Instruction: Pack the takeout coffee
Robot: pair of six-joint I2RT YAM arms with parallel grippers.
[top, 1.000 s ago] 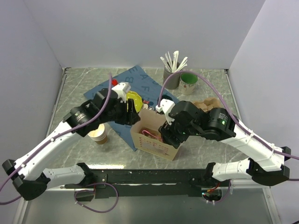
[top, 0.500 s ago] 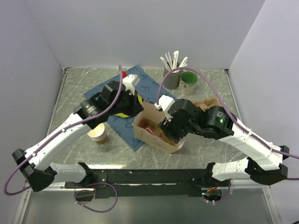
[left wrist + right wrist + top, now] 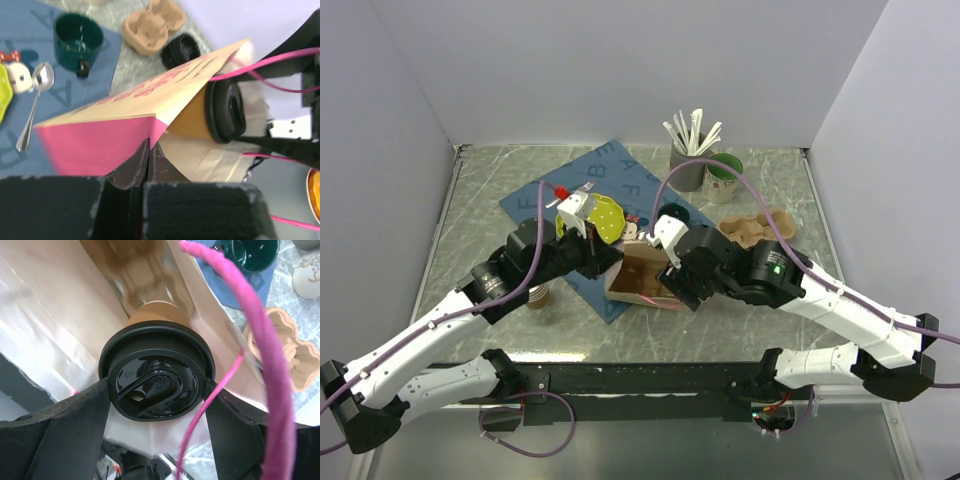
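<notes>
The takeout coffee (image 3: 156,371) sits inside the mouth of a paper bag (image 3: 638,276) near the middle of the table (image 3: 480,200), brown body pointing into the bag and black lid facing out. The right gripper (image 3: 156,399) is clamped on it, one dark finger pressed against each side of the lid's rim. The lid carries small embossed marks beside its sip hole, too fine to read. The left gripper (image 3: 148,152) has its fingers pressed together on the edge of the bag's left side, where a pink panel meets the cream face. That face bears pink printed lettering, seen at a steep slant and not legible. Thin pink cord handles (image 3: 235,305) loop across the opening. A blue mat (image 3: 620,175) on the far-left half of the table shows large dark blue capitals, among them E, A and F. A lime-green plate (image 3: 606,216), a spoon (image 3: 34,102) and a dark green mug (image 3: 76,31) lie on it. A loose black lid (image 3: 182,50) rests just beside a moulded pulp cup carrier (image 3: 152,24) to the right of the mat. At the far edge stands a grey pot of white utensils (image 3: 688,165), touching a pale mug with a green inside (image 3: 725,176). A stack of paper cups (image 3: 536,296) shows at the left, partly under the left arm.
</notes>
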